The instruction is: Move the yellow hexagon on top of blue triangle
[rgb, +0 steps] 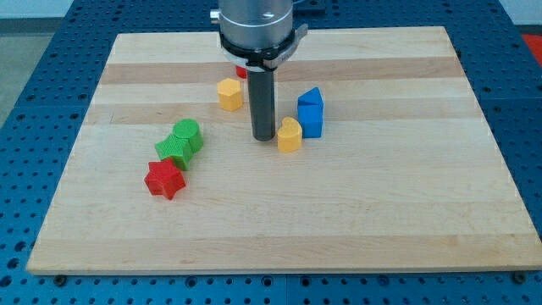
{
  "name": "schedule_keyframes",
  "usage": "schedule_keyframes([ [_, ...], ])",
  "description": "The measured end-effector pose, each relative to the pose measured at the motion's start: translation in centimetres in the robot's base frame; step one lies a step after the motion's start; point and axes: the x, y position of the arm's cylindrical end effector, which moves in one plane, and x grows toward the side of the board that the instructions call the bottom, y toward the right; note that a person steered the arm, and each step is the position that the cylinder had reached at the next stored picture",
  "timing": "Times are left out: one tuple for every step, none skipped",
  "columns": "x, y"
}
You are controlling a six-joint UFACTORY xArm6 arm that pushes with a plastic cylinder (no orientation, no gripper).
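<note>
The yellow hexagon (229, 93) sits in the upper middle of the wooden board (339, 229), just to the view's left of my rod and apart from it. Two blue blocks (311, 113), a triangle and in front of it a cube, stand to the view's right of the rod, with a second yellow block (290, 135) touching the cube's lower left corner. My tip (263, 138) rests on the board just to the left of that second yellow block, close enough that I cannot tell whether they touch. I have no jaws on this rig, only the straight rod, so there is nothing spread or pinching to report. A small red block (241, 73) shows partly behind the rod's housing, above the hexagon; its shape is hidden. Between hexagon and blue blocks the rod itself occupies the gap. Further to the view's left lie a green block (180, 141) and, touching it below, a red star (164, 179). The board's lower half and right side offer wide open room, and all blocks stand well clear of every edge. The board is pale striped wood, lying on a blue perforated table (25, 93).
</note>
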Motion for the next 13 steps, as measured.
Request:
schedule_keyframes([
  [0.4, 0.5],
  [0.4, 3.0],
  [0.4, 3.4],
  [0.1, 0.7],
  [-2.5, -2.2],
  [-5.7, -4.7],
  [-6.5, -8.3],
  [-6.5, -10.8],
  [-7.8, -12.6],
  [-10.7, -11.2],
  [-10.9, -7.2],
  [-10.9, -2.7],
  [-10.9, 0.8],
])
